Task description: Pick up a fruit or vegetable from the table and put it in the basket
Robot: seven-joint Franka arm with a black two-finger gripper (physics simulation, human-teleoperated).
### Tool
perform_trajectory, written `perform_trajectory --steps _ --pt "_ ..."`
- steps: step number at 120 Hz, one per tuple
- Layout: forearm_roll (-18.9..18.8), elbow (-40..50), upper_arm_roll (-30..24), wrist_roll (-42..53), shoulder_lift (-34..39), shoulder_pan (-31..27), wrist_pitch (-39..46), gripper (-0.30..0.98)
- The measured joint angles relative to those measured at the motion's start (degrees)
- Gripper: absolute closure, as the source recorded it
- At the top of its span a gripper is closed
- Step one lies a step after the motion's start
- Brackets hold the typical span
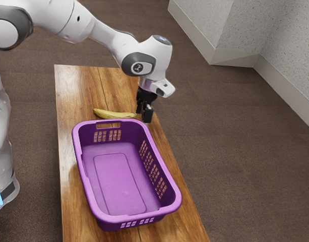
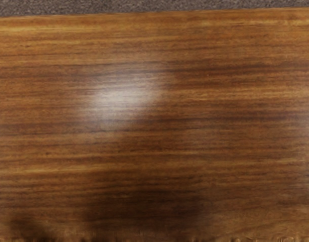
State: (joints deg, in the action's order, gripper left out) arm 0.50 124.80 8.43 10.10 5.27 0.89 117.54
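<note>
In the exterior view my gripper (image 1: 143, 115) points down beside the right end of a yellow banana (image 1: 114, 115), with its two black fingers apart. The banana lies on the wooden table just behind the basket's far rim. Whether a finger touches its tip cannot be told. The purple basket (image 1: 111, 181) stands upright with bare floor inside. Brown wood grain of the table (image 2: 154, 121) is under my hand in the wrist view, with a dark shadow low down.
The table's long edge runs close by the gripper on the exterior view's right. Beyond it lies dark carpet (image 1: 235, 151), with a pale wall (image 1: 290, 45) farther back. The basket's raised rim stands close to the gripper.
</note>
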Motion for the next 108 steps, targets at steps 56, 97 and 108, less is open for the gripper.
perform_trajectory --steps 56,97,108 --pt "-0.55 9.11 3.58 2.14 6.36 -0.19 3.69 0.0" --pt "-0.71 14.08 4.03 3.3 11.08 -0.33 5.56 0.0" --pt "-0.74 14.93 5.31 3.69 11.87 -0.43 5.72 0.0"
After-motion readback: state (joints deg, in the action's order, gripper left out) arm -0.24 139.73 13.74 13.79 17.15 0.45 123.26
